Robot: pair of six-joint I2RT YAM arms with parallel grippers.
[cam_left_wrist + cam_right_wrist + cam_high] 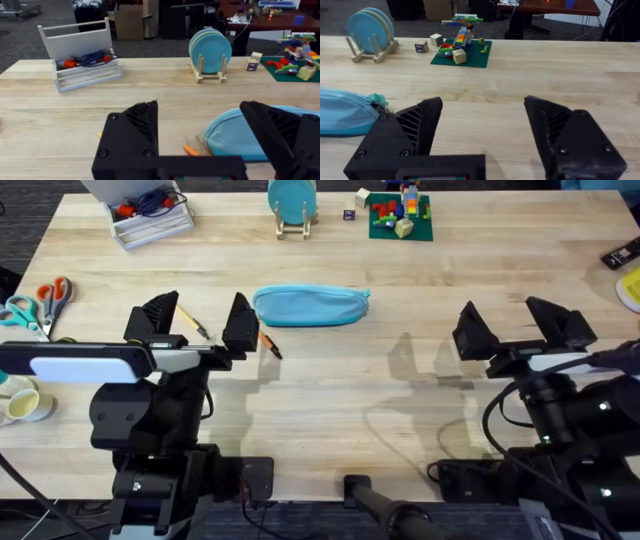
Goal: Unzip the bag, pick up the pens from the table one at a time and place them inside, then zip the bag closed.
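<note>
At twelve o'clock, your wide-open, empty left gripper [197, 321] straddles pens [270, 345]; closing won't snag the blue pouch [311, 307]. Right gripper [522, 323] is also open and empty.

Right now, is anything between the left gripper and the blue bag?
Nothing visible blocks it. The left gripper hangs open just beside the bag, with the orange pen on the table near its finger.

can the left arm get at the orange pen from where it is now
Probably yes. The left gripper hangs open right over the orange pen, which lies flat on the table just off the bag's left end. Nothing covers it, though the bag sits close beside it.
</note>
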